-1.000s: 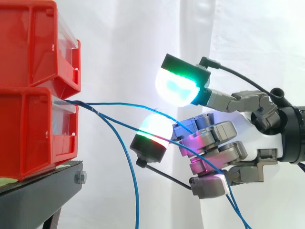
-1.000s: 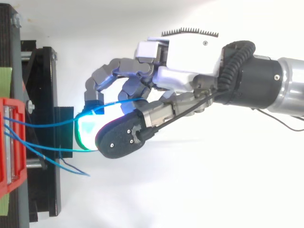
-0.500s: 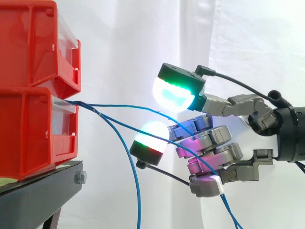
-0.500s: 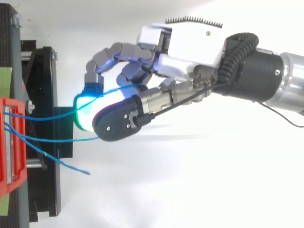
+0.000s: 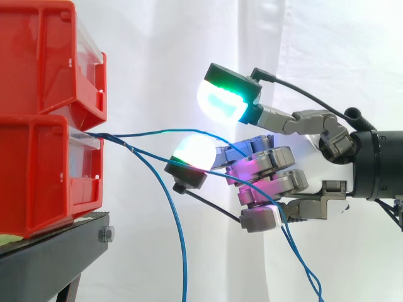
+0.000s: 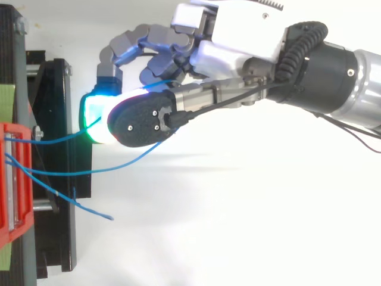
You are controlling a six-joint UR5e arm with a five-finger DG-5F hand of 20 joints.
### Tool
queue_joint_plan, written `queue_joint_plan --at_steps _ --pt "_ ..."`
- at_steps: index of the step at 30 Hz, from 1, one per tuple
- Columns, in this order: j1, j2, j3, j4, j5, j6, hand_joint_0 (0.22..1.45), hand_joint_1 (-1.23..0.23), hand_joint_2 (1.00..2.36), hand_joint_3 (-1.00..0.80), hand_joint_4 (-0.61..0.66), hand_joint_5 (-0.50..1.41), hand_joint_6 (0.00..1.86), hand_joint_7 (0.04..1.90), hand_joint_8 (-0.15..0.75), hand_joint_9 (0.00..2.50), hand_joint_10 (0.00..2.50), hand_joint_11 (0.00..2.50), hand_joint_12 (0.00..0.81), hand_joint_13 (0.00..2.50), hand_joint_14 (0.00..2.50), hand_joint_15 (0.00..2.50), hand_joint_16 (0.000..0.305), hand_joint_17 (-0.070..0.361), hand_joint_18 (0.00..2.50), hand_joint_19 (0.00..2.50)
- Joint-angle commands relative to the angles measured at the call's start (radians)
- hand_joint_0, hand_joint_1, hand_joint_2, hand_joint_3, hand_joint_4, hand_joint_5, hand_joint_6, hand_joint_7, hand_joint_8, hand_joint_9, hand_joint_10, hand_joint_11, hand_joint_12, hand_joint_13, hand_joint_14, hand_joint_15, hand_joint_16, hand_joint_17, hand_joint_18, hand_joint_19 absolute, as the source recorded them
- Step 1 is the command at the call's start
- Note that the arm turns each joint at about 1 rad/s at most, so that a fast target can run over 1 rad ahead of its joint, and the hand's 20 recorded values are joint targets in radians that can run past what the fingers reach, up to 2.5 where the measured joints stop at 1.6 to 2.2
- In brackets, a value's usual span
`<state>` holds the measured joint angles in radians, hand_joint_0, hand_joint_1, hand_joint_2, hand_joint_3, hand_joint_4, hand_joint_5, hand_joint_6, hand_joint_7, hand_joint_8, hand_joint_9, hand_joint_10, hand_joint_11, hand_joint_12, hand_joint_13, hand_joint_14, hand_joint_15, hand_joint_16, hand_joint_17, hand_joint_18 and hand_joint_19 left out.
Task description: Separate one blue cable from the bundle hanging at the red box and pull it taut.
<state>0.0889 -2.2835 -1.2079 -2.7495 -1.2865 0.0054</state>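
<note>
Before a white curtain (image 5: 157, 38), the robot's hand (image 5: 271, 182) reaches toward 9 o'clock, where two red boxes sit stacked on a black stand (image 5: 50, 258). The bundle leaves the front of the lower red box (image 5: 38, 176). One blue cable (image 5: 151, 133) arcs across the gap, slack and sagging, and runs in among the hand's curled lower fingers. Two glowing pads stand apart, a green one (image 5: 220, 100) raised toward 12 o'clock and a white one (image 5: 192, 151) just beneath the strand. A second strand (image 5: 167, 161) slants down past the same curled fingers and trails off toward 5 o'clock. A third (image 5: 182, 251) hangs free toward 6 o'clock, clear of the hand. From above, the hand (image 6: 232, 42) lies at 3 o'clock of the box, with blue lines fanning out between them.

The risk is a double catch. With two strands so close at the fingers, a pull toward 3 o'clock could drag both. A loose hold could also let the chosen cable slide off before it tightens, and a hard tug might shift the box.
</note>
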Motion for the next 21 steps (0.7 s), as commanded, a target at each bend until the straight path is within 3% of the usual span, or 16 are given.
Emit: queue_joint_plan --at_steps 1,9,21 --pt "-0.001 0.001 0.004 0.001 0.0 -0.002 0.62 -0.53 1.01 -0.39 0.21 -0.21 0.83 0.96 0.315 0.92 1.56 1.42 0.359 1.16 1.87 1.39 0.044 0.1 1.25 1.07" --pt "-0.001 -0.001 0.013 0.001 0.003 -0.004 0.65 -0.55 1.02 -0.2 0.18 -0.19 0.82 1.0 0.32 0.98 1.5 1.49 0.358 1.2 1.84 1.43 0.045 0.102 1.29 1.1" --pt "0.003 -0.001 0.013 0.001 0.0 -0.01 0.65 -0.7 1.02 0.01 0.19 -0.19 0.87 1.05 0.35 0.98 1.71 1.36 0.386 1.24 1.91 1.35 0.053 0.118 1.38 1.06"
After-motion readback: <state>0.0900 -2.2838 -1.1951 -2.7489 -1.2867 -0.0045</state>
